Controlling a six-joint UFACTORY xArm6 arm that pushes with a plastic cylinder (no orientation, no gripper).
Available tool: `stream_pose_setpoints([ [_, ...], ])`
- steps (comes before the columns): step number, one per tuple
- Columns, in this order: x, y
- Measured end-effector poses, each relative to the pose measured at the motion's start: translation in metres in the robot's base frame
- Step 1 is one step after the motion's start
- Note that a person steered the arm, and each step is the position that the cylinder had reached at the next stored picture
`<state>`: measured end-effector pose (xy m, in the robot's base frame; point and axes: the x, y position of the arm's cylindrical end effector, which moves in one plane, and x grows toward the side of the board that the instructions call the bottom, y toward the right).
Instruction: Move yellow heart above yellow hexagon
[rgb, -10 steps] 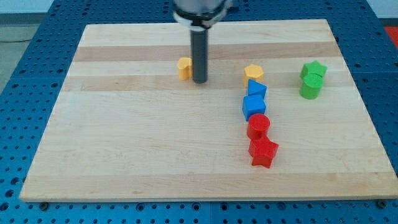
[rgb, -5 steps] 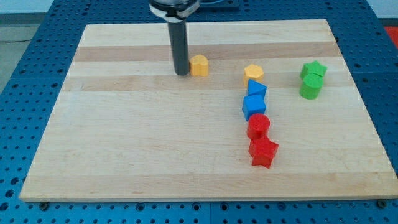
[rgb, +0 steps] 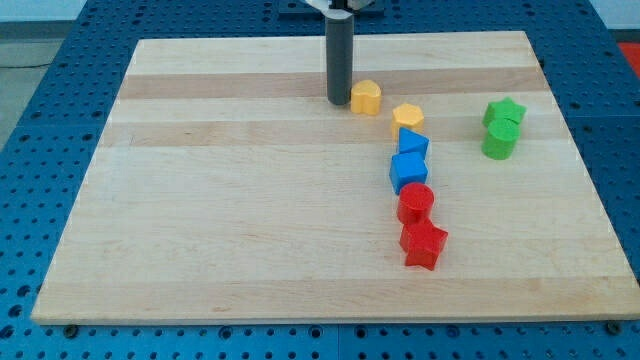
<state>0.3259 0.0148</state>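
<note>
The yellow heart (rgb: 367, 97) lies on the wooden board, up and to the left of the yellow hexagon (rgb: 407, 116), with a small gap between them. My tip (rgb: 339, 101) stands against the heart's left side. The rod rises straight up from there and leaves the view at the top.
Below the hexagon runs a column: a blue block (rgb: 413, 144), a blue cube (rgb: 408, 171), a red cylinder (rgb: 415, 203) and a red star (rgb: 423, 243). A green star (rgb: 505, 112) and a green cylinder (rgb: 499, 141) stand at the view's right.
My tip went round from the heart's right side to its left, then pushed the heart to the right and slightly up, close to the hexagon. The other blocks have not moved.
</note>
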Motion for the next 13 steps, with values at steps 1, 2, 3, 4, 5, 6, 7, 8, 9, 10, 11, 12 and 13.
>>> stream_pose_setpoints([
  [1, 0.000, 0.016],
  [2, 0.000, 0.031],
  [3, 0.000, 0.040],
  [4, 0.000, 0.040],
  [5, -0.005, 0.040],
  [6, -0.018, 0.060],
  [7, -0.021, 0.083],
  [8, -0.021, 0.081],
  [9, -0.020, 0.075],
  [10, -0.018, 0.073],
  [11, -0.018, 0.073],
  [12, -0.018, 0.073],
  [13, -0.018, 0.098],
])
